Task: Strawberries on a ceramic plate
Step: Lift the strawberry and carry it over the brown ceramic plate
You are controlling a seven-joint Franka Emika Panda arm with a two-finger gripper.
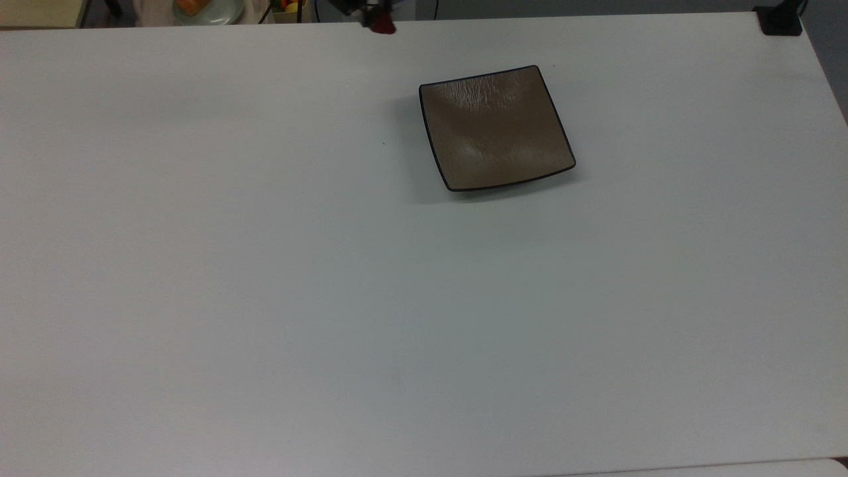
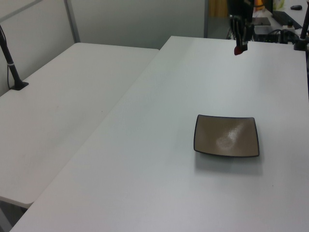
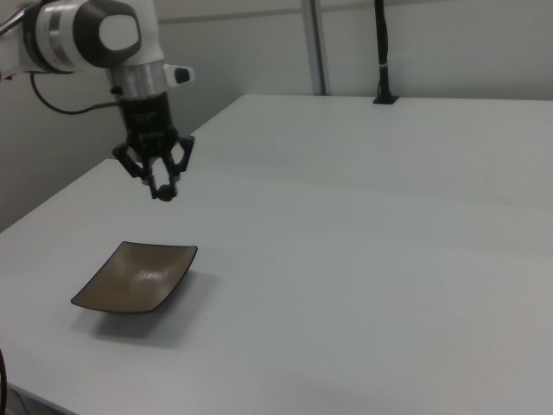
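Done: gripper (image 3: 162, 187) clamps the strawberry (image 3: 162, 194), lifted clear above the desk's (image 1: 265, 265) far edge.
Left: carry over and set on the empty ceramic plate (image 1: 497, 129).

A wide white counter (image 1: 331, 298). Beyond its far edge in the top view, a pale round plate (image 1: 207, 9) holds orange food. A black clamp (image 1: 780, 20) grips its top-right corner. A second white table (image 2: 63, 111) adjoins it.

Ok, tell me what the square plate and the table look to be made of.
Ceramic plate: looks like glazed ceramic, glossy brown with a thin dark rim; bright reflections and fine streaks show on its surface. Table: smooth matte white top, probably laminate or painted board; it shows soft shadows and no sharp glare.
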